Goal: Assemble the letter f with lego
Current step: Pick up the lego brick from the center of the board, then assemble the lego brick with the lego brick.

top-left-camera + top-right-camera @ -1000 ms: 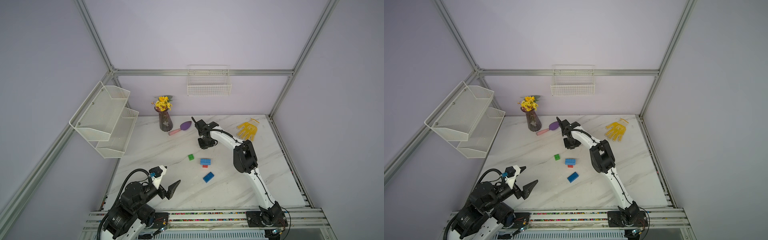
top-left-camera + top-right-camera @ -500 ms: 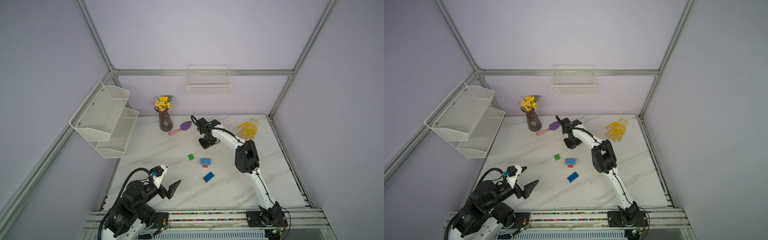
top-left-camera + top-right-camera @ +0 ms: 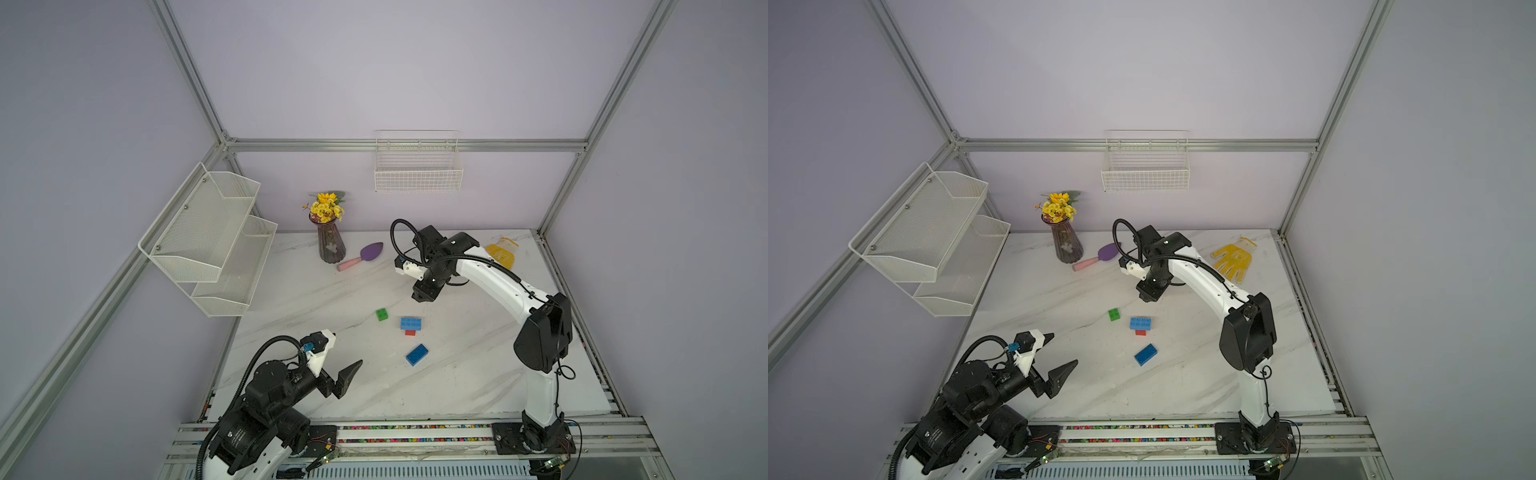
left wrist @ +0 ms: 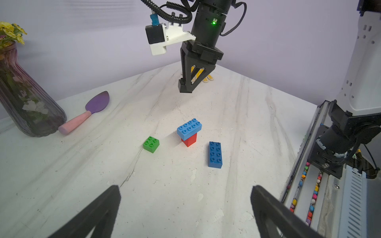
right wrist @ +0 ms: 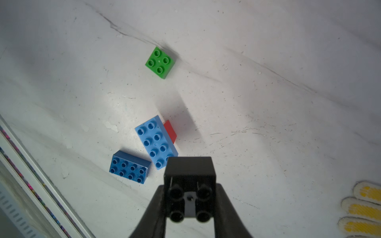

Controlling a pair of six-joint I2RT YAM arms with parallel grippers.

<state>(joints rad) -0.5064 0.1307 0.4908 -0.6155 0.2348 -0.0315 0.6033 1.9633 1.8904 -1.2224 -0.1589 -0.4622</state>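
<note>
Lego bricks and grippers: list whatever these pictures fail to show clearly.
- Black brick: lost against the black right gripper in both top views.
- Red brick: studs covered by the light blue brick in every view.
- Left gripper: fingers cut off by the left wrist view's edge.
- Yellow glove: partly behind the right arm in a top view.

Bright, even overhead light. The light blue studded plastic brick (image 5: 154, 142) throws a soft grey shadow across the white marble table (image 5: 268, 103). The black square plastic brick (image 5: 189, 167), nearest the lens, looks perhaps slightly blurred.
</note>
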